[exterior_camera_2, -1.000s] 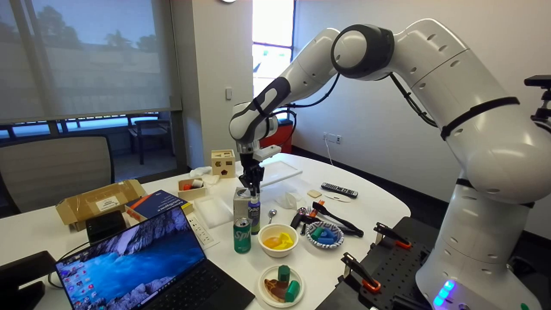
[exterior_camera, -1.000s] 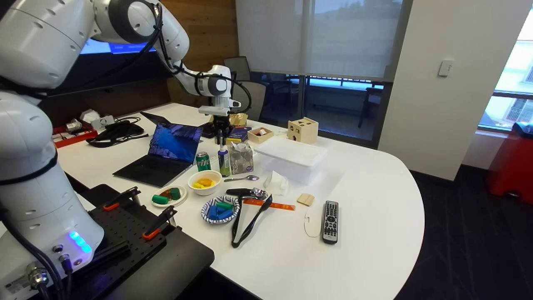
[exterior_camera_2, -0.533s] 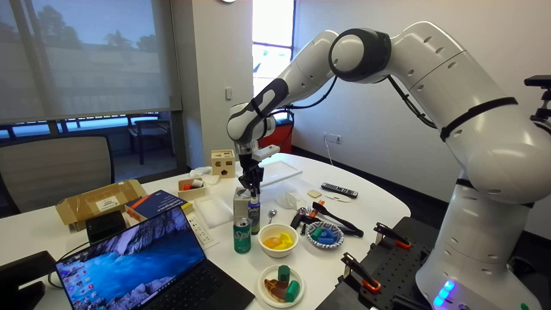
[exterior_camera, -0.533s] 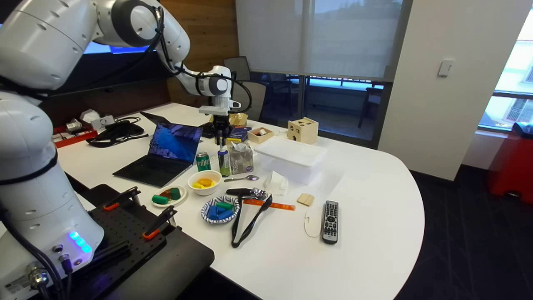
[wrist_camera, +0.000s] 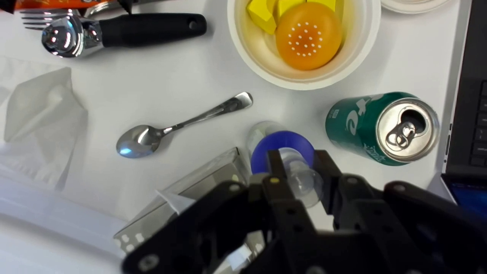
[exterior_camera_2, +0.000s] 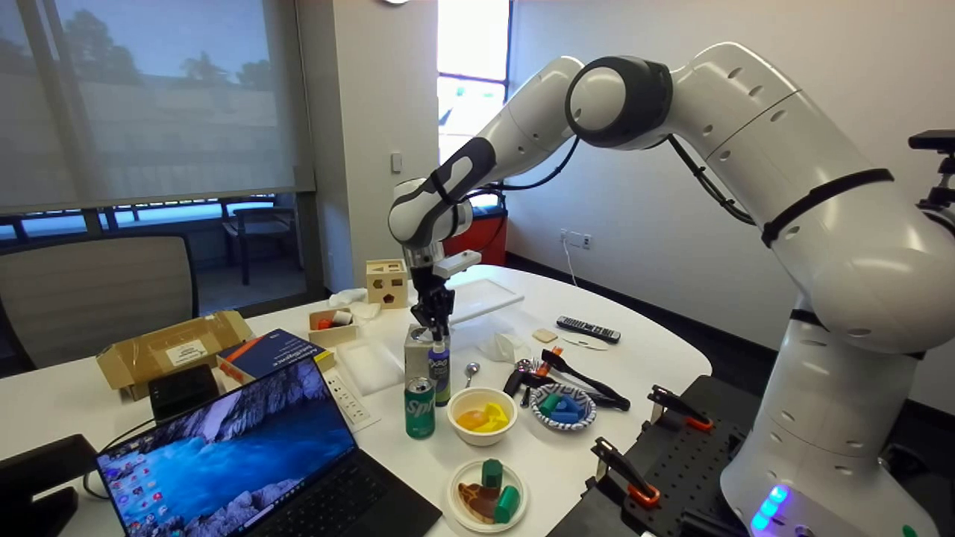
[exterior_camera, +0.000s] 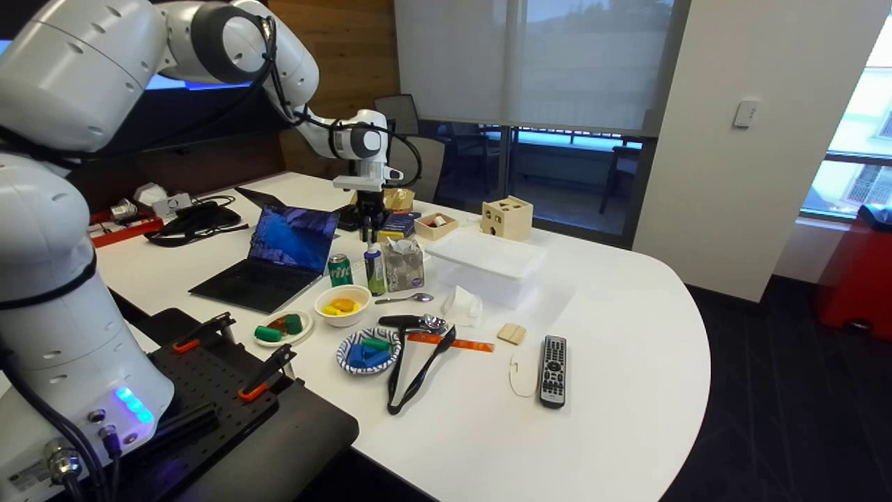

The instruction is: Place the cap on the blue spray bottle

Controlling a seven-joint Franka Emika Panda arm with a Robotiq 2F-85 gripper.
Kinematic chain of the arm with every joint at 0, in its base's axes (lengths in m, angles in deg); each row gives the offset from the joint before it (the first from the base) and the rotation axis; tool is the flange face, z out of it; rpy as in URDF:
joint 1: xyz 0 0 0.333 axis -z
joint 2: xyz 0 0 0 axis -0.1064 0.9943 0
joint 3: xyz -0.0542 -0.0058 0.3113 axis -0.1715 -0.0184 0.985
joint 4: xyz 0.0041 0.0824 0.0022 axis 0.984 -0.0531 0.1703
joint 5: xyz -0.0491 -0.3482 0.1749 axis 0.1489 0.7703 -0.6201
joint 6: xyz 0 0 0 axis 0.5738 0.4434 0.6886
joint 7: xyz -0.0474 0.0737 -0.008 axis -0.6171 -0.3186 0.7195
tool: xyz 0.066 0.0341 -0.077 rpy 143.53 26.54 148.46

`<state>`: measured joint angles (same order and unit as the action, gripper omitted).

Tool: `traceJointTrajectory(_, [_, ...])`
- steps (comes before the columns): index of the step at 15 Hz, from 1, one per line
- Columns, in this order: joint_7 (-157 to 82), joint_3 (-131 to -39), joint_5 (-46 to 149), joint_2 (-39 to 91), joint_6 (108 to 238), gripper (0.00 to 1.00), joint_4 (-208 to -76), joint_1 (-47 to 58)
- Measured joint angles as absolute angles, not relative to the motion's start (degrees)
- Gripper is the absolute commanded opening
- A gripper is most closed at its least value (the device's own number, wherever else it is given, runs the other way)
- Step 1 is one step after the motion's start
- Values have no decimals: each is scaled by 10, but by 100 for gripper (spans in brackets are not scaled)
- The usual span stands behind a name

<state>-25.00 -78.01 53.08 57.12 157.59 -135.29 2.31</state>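
The blue spray bottle [exterior_camera_2: 439, 379] stands upright on the table and also shows in an exterior view [exterior_camera: 375, 275]. In the wrist view I look down on its blue collar [wrist_camera: 261, 152]. A clear cap [wrist_camera: 304, 182] is over the bottle's top, inside the blue ring as seen from above. My gripper [wrist_camera: 297, 154] is closed round the cap, one finger on each side. From outside, the gripper [exterior_camera_2: 440, 333] is straight above the bottle. Whether the cap is seated on the bottle or just above it I cannot tell.
A green soda can [wrist_camera: 380, 129] and a tissue box [exterior_camera: 404, 266] stand close beside the bottle. A bowl of toy food [wrist_camera: 304, 78], a spoon [wrist_camera: 182, 123], a laptop [exterior_camera_2: 254, 455] and a clear bin [exterior_camera: 488, 268] are nearby.
The arm has shifted slightly left in an exterior view, its elbow a little lower. The top of the bottle has hardly moved. The gripper stays closed round the cap.
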Motion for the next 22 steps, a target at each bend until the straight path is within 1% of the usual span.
traceJointTrajectory(5, [-250,-780,533,574,1576,6,-1347,23])
traceJointTrajectory(6, [-250,-780,534,574,1576,48,-1347,23])
traceJointTrajectory(8, [-250,-780,541,575,1576,58,-1347,23])
traceJointTrajectory(12, [-250,-780,550,591,1577,88,-1347,23])
traceJointTrajectory(13, [-250,-780,550,594,1577,95,-1347,23])
traceJointTrajectory(14, [-250,-780,550,597,1577,100,-1347,23])
traceJointTrajectory(22, [-249,-780,550,600,1578,100,-1341,27])
